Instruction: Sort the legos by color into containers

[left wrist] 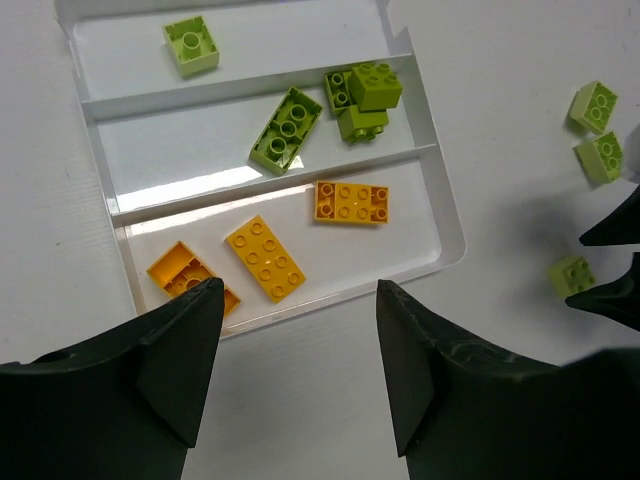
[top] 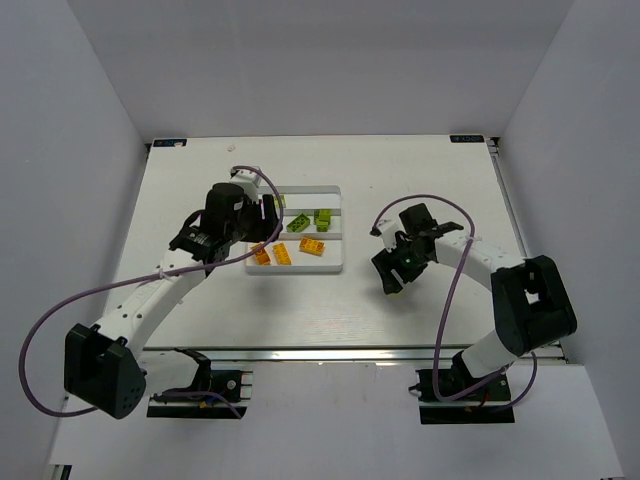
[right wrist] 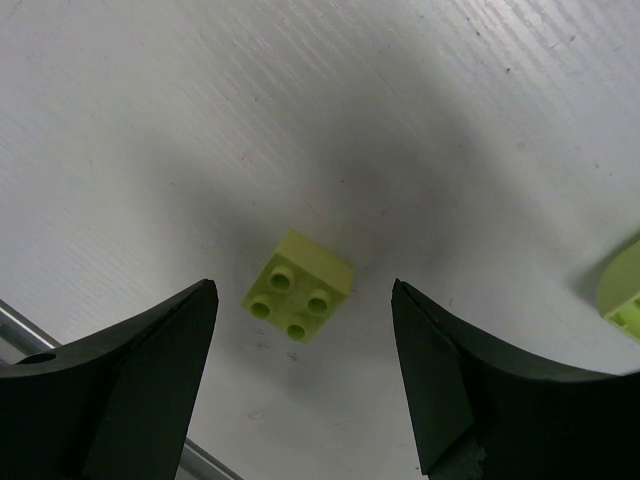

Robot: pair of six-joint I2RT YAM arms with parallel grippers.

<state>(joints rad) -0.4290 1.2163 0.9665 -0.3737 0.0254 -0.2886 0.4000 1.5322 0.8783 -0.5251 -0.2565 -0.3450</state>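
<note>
Brick (right wrist: pixel 300 298), lime, 2 by 2 studs, lies on the bench (right wrist: pixel 450 120) centred between the right jaws, open and empty; left jaws, open too, hang over the tray (left wrist: pixel 420 240).

1. To me the tray (left wrist: pixel 150 150) looks like glossy white plastic; its floor throws back bright patches of light.
2. The lime green legos (right wrist: pixel 300 295) read as smooth moulded plastic with a soft sheen.
3. The orange legos (left wrist: pixel 265 258) show the same smooth plastic, slightly shiny on the studs.
4. I see the table (right wrist: pixel 450 100) as matt white, finely streaked close up.
5. The left gripper (left wrist: pixel 297 290) and right gripper (right wrist: pixel 302 288) have fingers (left wrist: pixel 420 380) of matt black plastic, faintly scuffed at the edges.
6. The cables (top: pixel 28 360) wear a smooth purple sheath.
7. The rail (top: pixel 350 352) along the near table edge looks like bare silvery metal.
</note>
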